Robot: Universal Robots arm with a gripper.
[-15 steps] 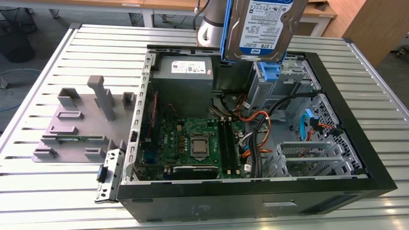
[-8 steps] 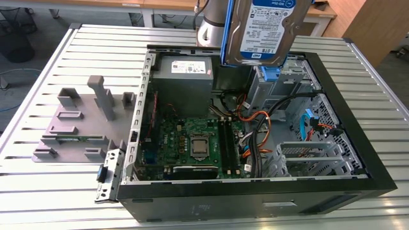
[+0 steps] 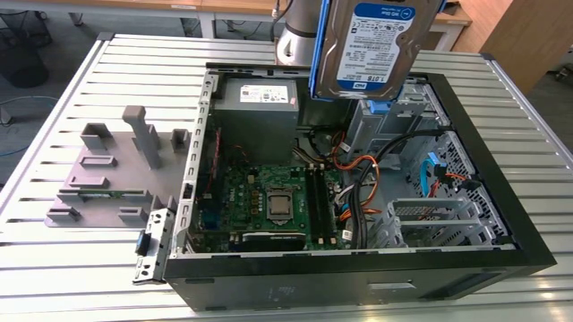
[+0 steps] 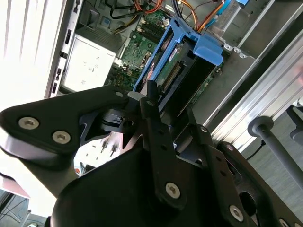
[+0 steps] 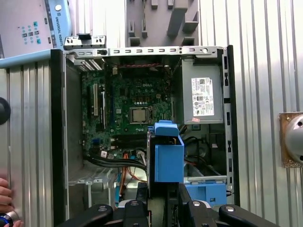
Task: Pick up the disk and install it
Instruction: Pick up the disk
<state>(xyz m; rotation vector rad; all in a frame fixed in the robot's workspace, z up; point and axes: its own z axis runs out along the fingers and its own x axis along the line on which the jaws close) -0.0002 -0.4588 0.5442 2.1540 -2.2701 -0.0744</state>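
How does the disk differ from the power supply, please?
The disk hangs above the case, clamped in the gripper; the power supply sits in a case corner. The disk has a blue bracket and blue-and-white label; the power supply is bare grey, white-labelled. The disk is slimmer than the power supply. Both are grey metal.

Your disk (image 3: 380, 40), silver-grey with white-and-blue label and blue bracket, hangs upright above the open computer case (image 3: 501, 201).
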